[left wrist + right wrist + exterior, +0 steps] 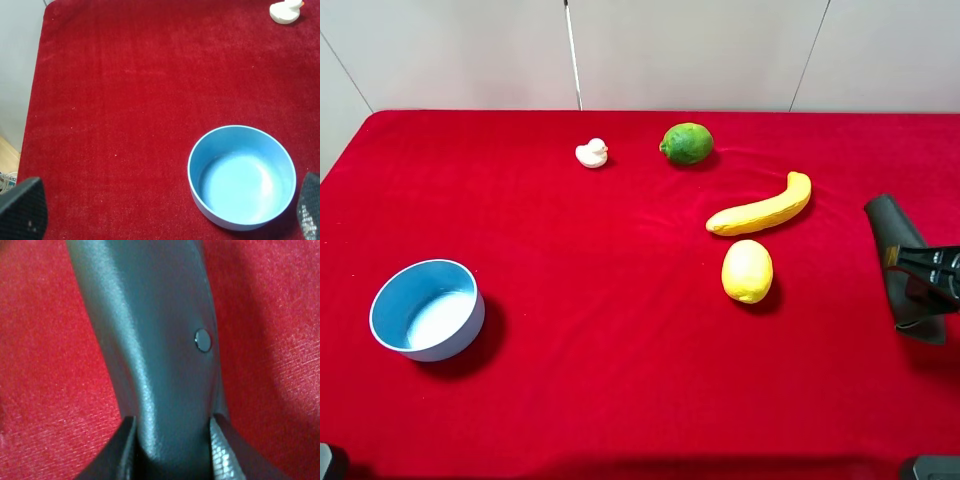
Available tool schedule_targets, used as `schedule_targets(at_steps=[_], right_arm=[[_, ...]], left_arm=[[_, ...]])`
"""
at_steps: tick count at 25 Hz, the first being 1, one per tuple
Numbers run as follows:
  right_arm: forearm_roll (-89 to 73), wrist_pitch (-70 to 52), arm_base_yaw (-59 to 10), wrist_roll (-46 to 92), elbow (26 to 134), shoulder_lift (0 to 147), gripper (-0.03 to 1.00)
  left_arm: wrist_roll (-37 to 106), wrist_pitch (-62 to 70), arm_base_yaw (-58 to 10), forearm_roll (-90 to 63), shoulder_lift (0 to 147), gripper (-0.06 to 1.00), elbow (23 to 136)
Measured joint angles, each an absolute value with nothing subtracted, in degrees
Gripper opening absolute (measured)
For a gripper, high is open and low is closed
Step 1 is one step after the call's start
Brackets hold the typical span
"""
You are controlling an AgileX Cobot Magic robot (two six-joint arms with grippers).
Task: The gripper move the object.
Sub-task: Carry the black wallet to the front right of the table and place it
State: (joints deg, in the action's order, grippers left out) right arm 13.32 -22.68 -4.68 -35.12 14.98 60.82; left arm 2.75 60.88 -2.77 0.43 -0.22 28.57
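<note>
The right end effector [172, 437] is clamped on the black pouch [150, 340] extending ahead of it; its arm is cropped from view.

Bare red surface [620, 340] runs broad through the middle, from the blue bowl [427, 309] near the left edge across to the lemon [747, 270]. Toward the right edge, the lemon and the banana [761, 206] lie well left of the black pouch [892, 222], which is clasped in the right end effector [910, 268]. The duck [591, 153] and the lime [687, 143] stand apart near the far edge.
</note>
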Motion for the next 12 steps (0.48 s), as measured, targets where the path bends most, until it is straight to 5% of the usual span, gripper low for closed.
schedule_targets(at_steps=[12], right_arm=[[13.32,-22.63,-4.68,-35.12,14.98,61.78,0.24]], left_arm=[[2.75,60.88,-2.77,0.43,-0.22,0.99,28.57]])
